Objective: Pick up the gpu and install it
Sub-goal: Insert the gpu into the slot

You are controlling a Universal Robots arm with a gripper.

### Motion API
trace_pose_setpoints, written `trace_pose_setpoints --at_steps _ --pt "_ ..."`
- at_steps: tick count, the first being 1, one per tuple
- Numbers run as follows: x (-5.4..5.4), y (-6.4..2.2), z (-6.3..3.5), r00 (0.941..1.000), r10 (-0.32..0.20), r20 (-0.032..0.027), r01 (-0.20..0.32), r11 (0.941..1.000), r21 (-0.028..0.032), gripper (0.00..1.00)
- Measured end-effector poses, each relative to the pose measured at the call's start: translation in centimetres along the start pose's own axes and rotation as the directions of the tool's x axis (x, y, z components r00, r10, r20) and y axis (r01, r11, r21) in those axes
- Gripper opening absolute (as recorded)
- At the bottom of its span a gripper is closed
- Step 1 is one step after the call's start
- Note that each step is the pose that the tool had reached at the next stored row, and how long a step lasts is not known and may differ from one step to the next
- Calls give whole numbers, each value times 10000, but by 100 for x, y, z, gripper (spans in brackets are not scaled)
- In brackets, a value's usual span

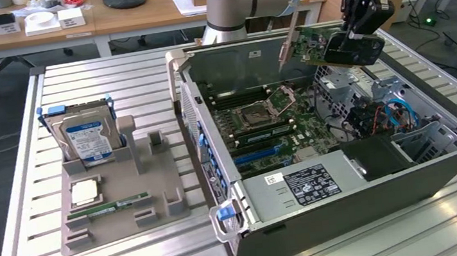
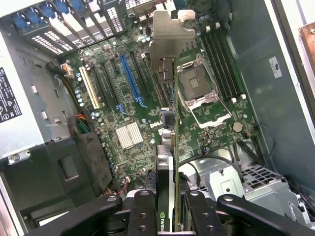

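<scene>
Note the end effector [image 1: 349,35] pinched on the gpu [image 1: 311,40], with pads pressed to both flat faces near one end of the card. Locate the card in the air above the open computer case [image 1: 350,211], well apart from the motherboard [image 2: 123,98] and not yet seated in any slot. View it edge-on from the wrist, with the silvery bracket [image 2: 170,29] at the end away from the fingers [image 2: 145,211]. Place it roughly over the zone between the blue slot [image 2: 129,81] and the CPU socket [image 2: 194,81]; cannot confirm exact alignment.

Treat as light and stiff, yet fragile: thin board, exposed components, bare edge contacts. Judge the best hold to be across the flat faces at a bare board margin, clear of connector edge and cooler. Expect some droop under a one-end grip.

Disregard the hard drive [image 1: 88,141] and memory stick [image 1: 117,207], parked in their holder on the surface [image 1: 76,81].
</scene>
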State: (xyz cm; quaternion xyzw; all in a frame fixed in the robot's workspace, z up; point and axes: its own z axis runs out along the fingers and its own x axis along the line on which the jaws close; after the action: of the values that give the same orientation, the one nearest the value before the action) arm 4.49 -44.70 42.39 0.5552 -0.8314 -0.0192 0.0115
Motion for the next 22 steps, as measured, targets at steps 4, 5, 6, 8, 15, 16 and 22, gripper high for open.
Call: trace_pose_setpoints --at_steps 4,5,6,8,15,16,22 --pt "0 0 1 10000 -1 2 1 10000 0 27" --pt "0 0 1 10000 0 1 0 10000 0 27" --pt "0 0 1 10000 -1 1 1 10000 0 27" --pt "0 0 1 10000 -1 1 1 10000 0 27" --pt "0 0 3 9998 -190 -12 190 9998 2 27" --pt "-1 0 4 9994 -353 -19 353 9994 1 27" --pt "0 0 10 9902 -1393 -73 1393 9902 -3 27"
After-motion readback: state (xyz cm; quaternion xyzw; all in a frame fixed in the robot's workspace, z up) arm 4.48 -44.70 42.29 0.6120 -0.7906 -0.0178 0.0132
